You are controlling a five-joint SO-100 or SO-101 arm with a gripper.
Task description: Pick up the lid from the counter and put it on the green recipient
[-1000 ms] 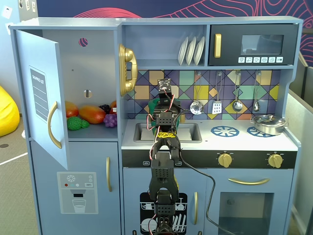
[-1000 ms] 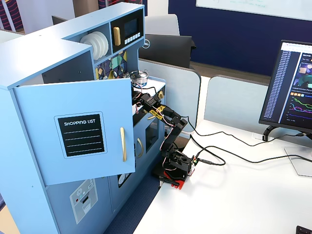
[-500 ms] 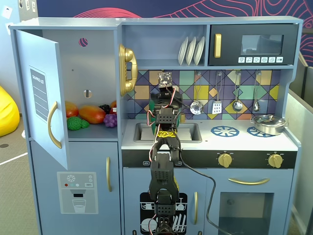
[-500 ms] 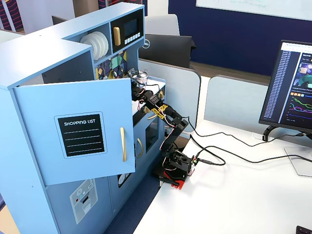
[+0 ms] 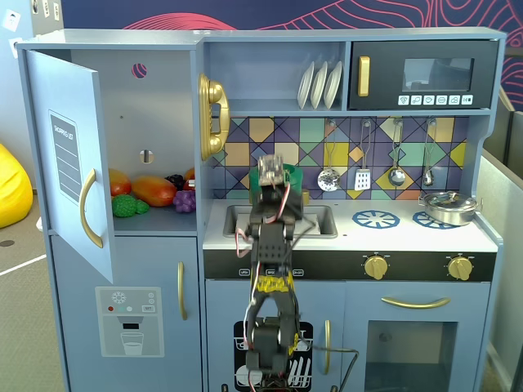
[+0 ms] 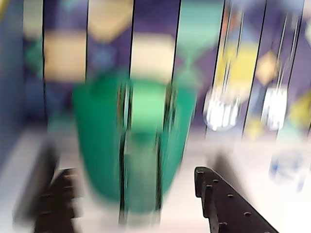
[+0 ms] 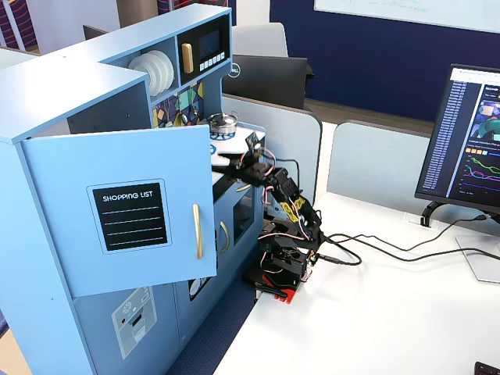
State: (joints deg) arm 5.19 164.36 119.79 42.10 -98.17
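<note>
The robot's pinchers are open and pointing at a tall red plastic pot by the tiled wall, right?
Almost. The pot is not red: the wrist view, though blurred, shows a tall dark green plastic pot with a lighter green strip down its front. The rest holds: the gripper has its two dark fingers spread apart, pointing at that pot in front of the colourful tiled wall.

my arm (image 5: 272,269) rose in front of the toy kitchen, reaching up over the sink (image 5: 282,219). behind my wrist, at the back of the sink, only slivers of the green recipient (image 5: 299,181) showed. my gripper's two fingers were spread open. right of the sink sat two blue burner rings (image 5: 375,218), and a silver pot (image 5: 448,207) covered the farther one.
</note>
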